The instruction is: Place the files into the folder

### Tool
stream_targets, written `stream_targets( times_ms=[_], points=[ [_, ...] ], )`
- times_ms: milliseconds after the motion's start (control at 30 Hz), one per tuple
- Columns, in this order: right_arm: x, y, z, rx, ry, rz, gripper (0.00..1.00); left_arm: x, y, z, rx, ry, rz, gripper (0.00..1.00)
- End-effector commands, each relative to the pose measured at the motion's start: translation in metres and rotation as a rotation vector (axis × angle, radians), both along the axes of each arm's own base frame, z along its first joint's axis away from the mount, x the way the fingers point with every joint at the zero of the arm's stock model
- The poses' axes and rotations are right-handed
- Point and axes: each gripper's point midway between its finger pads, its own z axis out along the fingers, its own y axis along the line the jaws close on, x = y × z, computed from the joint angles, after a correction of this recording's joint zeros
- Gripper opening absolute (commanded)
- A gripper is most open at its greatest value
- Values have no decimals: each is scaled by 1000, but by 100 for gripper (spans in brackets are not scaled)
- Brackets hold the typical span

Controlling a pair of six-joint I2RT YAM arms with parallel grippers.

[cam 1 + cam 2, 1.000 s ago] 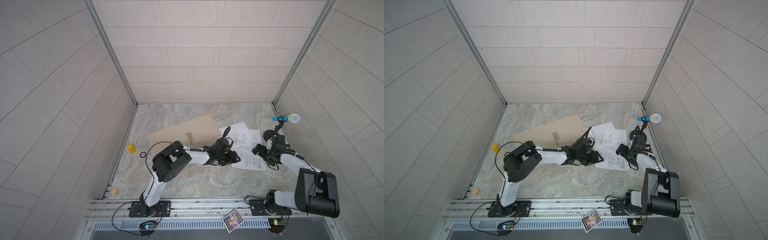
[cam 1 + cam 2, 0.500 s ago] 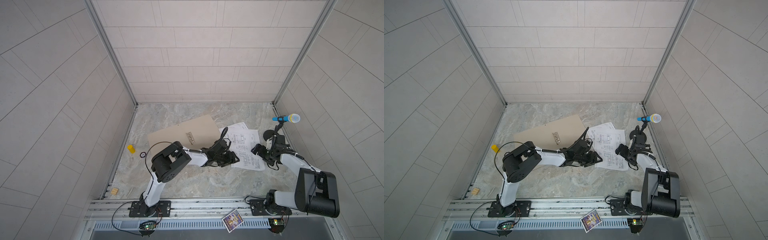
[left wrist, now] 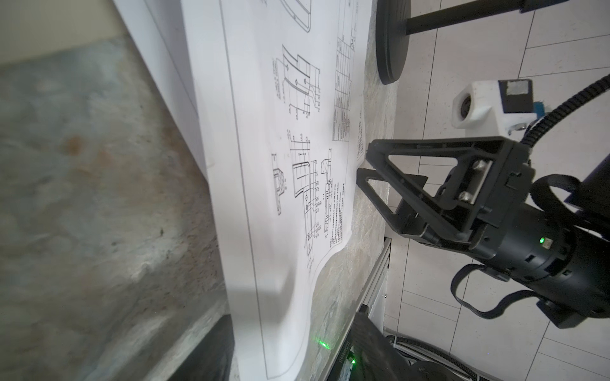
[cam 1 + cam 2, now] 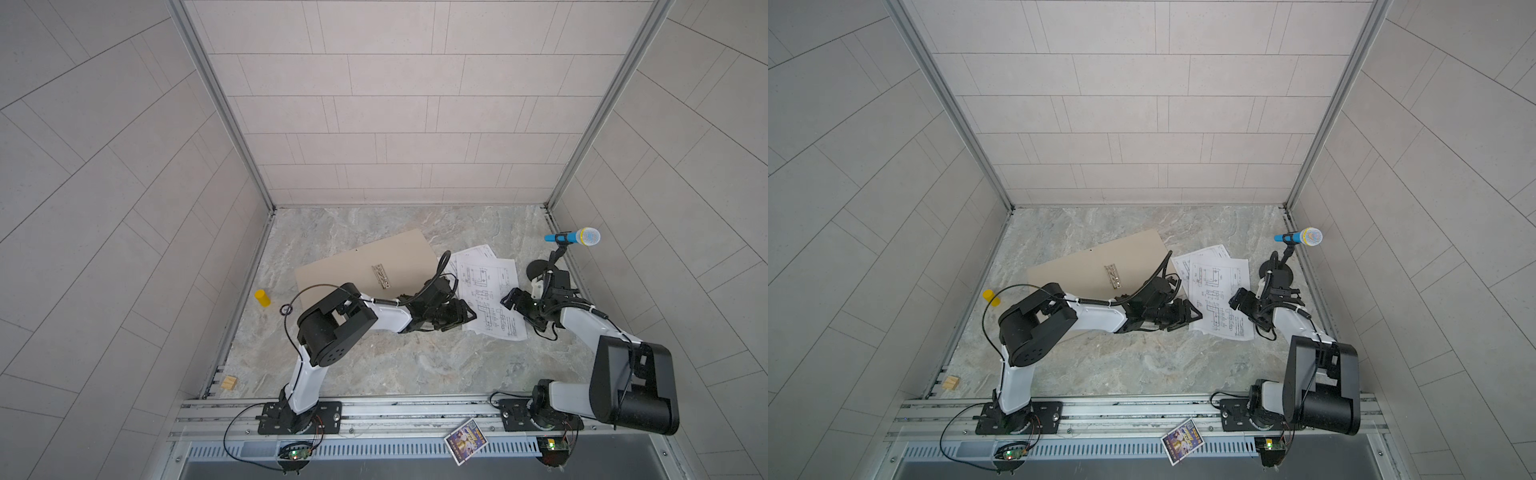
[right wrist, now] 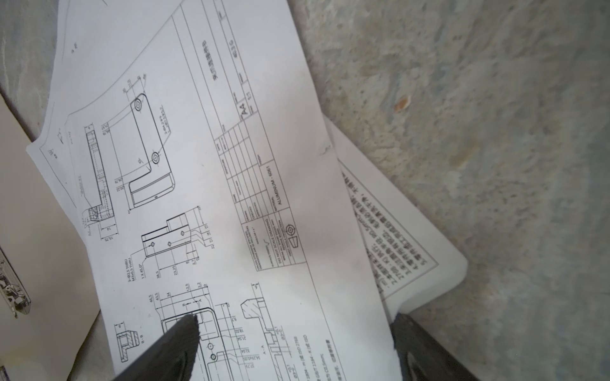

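In the last second both grippers have moved a little to the left, the files sliding with them toward the folder, and the left jaws look slightly narrower.

Far to the left of all the fingers, a yellow cylinder (image 4: 262,298) stands on the table (image 4: 395,365), out of play. The folder (image 4: 353,266) lies opened flat behind the left gripper (image 4: 455,316), with its metal clip (image 4: 381,276) showing at the spine. Nothing is in it, so no sheet is filed yet. Lying open like this, it looks ready to take sheets slid in from the right.

The left fingers (image 3: 204,353) stand apart, low on the table, with the near corner of the files (image 4: 490,291) between them. The paper bows up there, and I judge that is the aim: to raise an edge that a flat sheet would not offer. They grip nothing yet.

The files, a few fanned sheets, lie between the two grippers. Their left edge touches or laps the folder; I cannot tell which.

The right gripper (image 4: 510,297) is wide open at the opposite edge. The right fingers (image 5: 178,343) straddle that edge, one over the top sheet and the other above bare table. It probably waits to steady or pinch that side so the stack moves as one.

Beyond the right fingers stands a microphone (image 4: 575,237), close enough to snag.
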Motion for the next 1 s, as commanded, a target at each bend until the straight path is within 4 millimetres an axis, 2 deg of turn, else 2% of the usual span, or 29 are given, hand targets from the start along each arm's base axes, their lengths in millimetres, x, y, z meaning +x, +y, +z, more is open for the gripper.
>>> stream_targets(
  times_ms=[0, 333, 500, 567, 667, 867, 967],
  points=[
    [-9, 4, -7, 23, 34, 13, 92, 2, -3, 9, -47, -10, 2, 57],
    [-9, 10, -7, 45, 27, 36, 91, 5, 4, 7, -37, -14, 21, 51],
    [-7, 15, -5, 72, 13, 52, 89, 8, 3, 5, -34, -12, 19, 37],
    [-7, 17, -4, 81, 8, 60, 88, 11, 4, 6, -34, -17, 22, 24],
    [-4, 21, 0, 107, -16, 69, 86, 15, 8, 13, -42, -37, 26, 11],
    [5, 37, 12, 204, -80, 87, 83, 24, 22, 29, -61, -59, 49, 4],
    [5, 39, 16, 209, -89, 97, 85, 31, 28, 48, -93, -81, 68, 1]
  ],
)
